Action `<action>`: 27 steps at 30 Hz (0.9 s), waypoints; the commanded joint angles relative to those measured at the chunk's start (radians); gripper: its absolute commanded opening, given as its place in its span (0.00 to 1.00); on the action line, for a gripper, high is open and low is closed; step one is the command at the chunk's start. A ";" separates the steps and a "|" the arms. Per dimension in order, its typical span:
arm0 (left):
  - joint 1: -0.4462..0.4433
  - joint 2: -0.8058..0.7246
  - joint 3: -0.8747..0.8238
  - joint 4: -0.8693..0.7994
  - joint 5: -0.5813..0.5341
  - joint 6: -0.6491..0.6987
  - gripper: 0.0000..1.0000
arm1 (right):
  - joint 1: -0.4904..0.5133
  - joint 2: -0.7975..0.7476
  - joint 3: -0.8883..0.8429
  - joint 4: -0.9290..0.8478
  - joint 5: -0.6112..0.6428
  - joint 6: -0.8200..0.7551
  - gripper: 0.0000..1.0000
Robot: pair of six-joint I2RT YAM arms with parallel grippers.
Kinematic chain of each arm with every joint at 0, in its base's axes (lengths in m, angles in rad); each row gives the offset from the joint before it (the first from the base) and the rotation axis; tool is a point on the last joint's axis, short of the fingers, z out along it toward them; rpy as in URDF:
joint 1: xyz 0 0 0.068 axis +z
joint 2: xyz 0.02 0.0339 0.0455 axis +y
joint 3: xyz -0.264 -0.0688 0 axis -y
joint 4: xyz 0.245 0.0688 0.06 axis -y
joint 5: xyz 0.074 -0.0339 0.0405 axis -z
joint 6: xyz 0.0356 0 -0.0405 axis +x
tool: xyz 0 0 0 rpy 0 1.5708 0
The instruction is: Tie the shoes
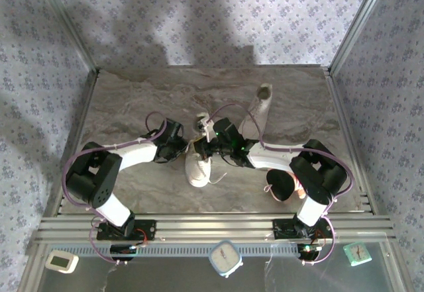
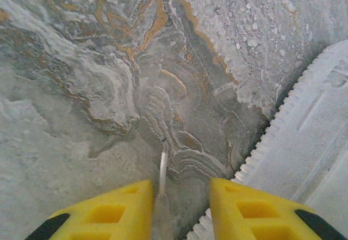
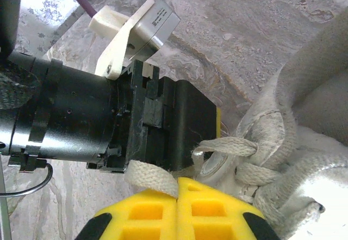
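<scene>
Across the marbled table (image 1: 132, 100), nearer shoe (image 1: 197, 167) lying lengthwise from arm bases toward far wall, flanked at its lacing by right gripper (image 3: 178, 188) pinched shut on a lace (image 3: 152, 176) and, leftward, left gripper (image 2: 180, 188) part-open, another lace end (image 2: 162, 169) loose between its fingers.

no legible txt, grey module label (image 3: 159, 16) too small

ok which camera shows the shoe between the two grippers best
Top external: it shows most of the shoe from above, so its shape and position are clear. Right wrist gives a close-up of its laces; left wrist catches its serrated sole edge at the right.
</scene>
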 commanded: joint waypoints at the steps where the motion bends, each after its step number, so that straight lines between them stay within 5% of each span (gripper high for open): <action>1: -0.005 0.020 -0.008 0.108 0.096 -0.031 0.33 | -0.008 -0.020 -0.016 -0.003 0.023 0.018 0.00; 7: -0.005 0.046 -0.009 0.114 0.109 -0.037 0.30 | -0.010 -0.021 -0.018 -0.006 0.027 0.018 0.00; 17: -0.003 -0.009 -0.012 0.060 0.052 -0.011 0.01 | -0.011 -0.019 -0.005 -0.025 0.021 0.011 0.00; 27: 0.033 -0.249 -0.042 -0.135 -0.130 0.117 0.00 | -0.009 -0.021 0.048 -0.110 0.002 -0.059 0.00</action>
